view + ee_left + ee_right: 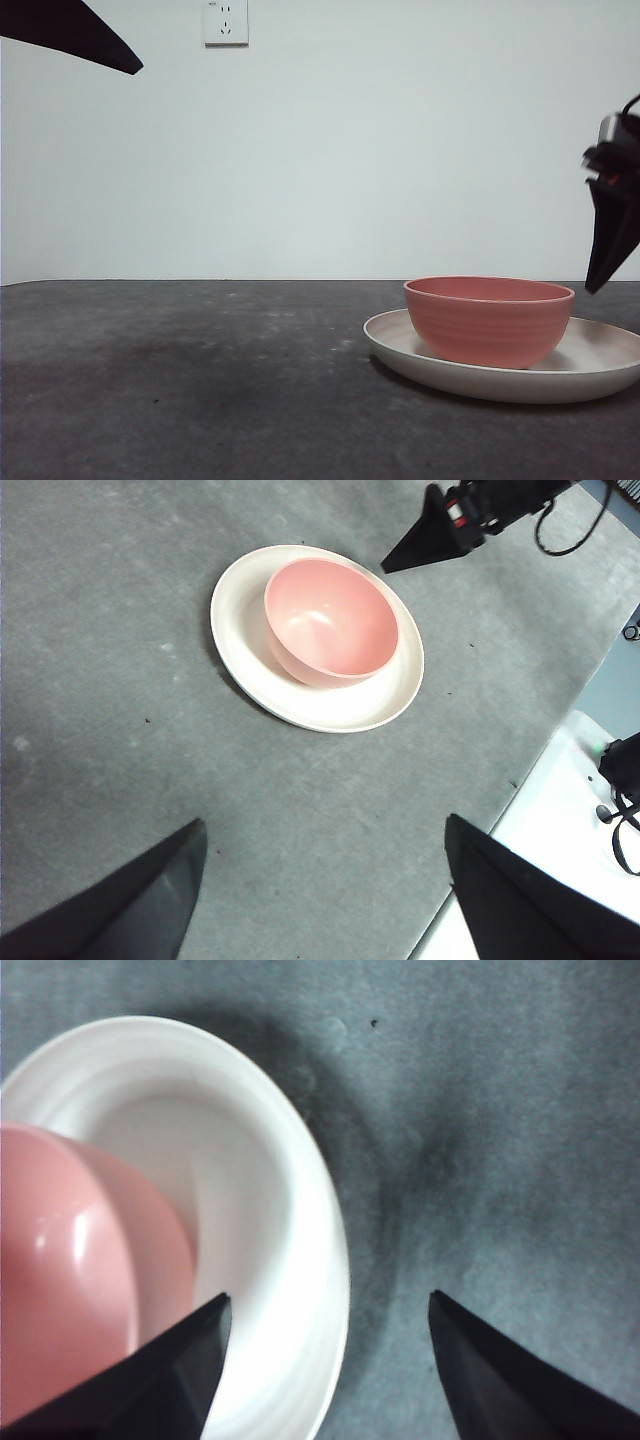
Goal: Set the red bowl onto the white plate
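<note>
1. The surface (200,390) is a dark grey, mottled mat with paler scuffs and a few tiny dark specks.
2. A plain pale wall (330,160) rises behind the surface's far edge.
3. A white wall socket (225,22) sits high on that wall, cut off by the picture's top edge.
4. In the left wrist view, a white ledge (560,810) runs along the mat's edge.
5. Black cables (622,810) lie on that ledge.
</note>
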